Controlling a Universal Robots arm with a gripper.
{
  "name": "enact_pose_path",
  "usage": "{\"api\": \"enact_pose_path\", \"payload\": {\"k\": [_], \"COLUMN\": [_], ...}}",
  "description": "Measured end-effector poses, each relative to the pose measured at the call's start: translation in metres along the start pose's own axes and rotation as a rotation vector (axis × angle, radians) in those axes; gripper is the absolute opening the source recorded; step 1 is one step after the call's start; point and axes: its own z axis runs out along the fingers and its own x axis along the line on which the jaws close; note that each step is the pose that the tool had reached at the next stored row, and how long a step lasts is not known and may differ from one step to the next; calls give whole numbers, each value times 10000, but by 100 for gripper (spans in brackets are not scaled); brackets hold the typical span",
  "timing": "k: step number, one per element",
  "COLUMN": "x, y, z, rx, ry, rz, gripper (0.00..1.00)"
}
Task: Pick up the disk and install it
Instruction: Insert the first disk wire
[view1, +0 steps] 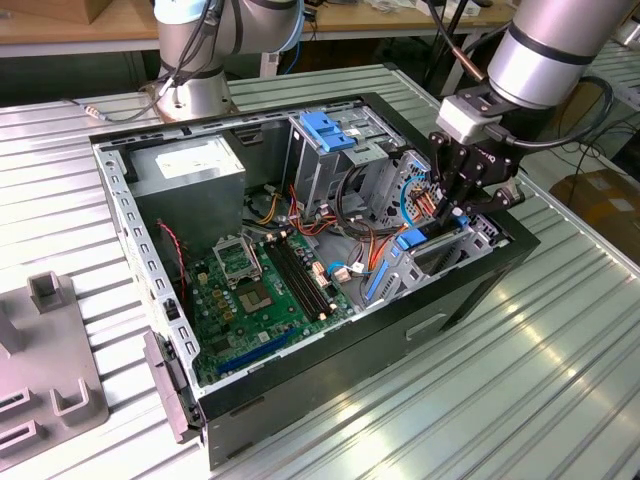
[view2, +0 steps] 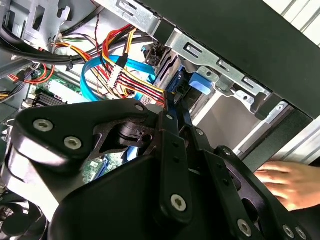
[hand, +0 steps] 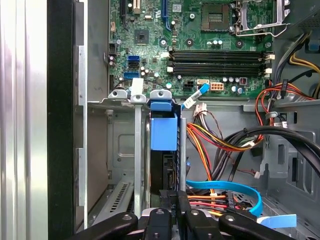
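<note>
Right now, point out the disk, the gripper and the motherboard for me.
disk (hand: 163, 134): first wrist view, on its blue carrier end.
gripper (view1: 452, 200): exterior view, between the fingers' tips.
motherboard (view1: 262, 298): exterior view, on the green board.

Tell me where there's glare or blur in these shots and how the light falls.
Exterior view: overhead light glares in bright streaks off the ribbed table; the case interior is evenly lit. Second wrist view: the gripper looms dark up close, and a hand at the edge is soft and overexposed. First wrist view: the motherboard is sharp.
</note>
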Motion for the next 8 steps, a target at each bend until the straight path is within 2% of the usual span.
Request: {"api": "enact_pose_path", "payload": {"k": [3, 4, 5, 8], "x": [0, 0, 0, 1], "y": [0, 0, -1, -1], "z": [-1, -16, -38, -65], "rx": [0, 0, 0, 0], "ry": [-3, -3, -2, -3], "rz": [0, 0, 0, 1], "gripper": [17, 18, 25, 25]}}
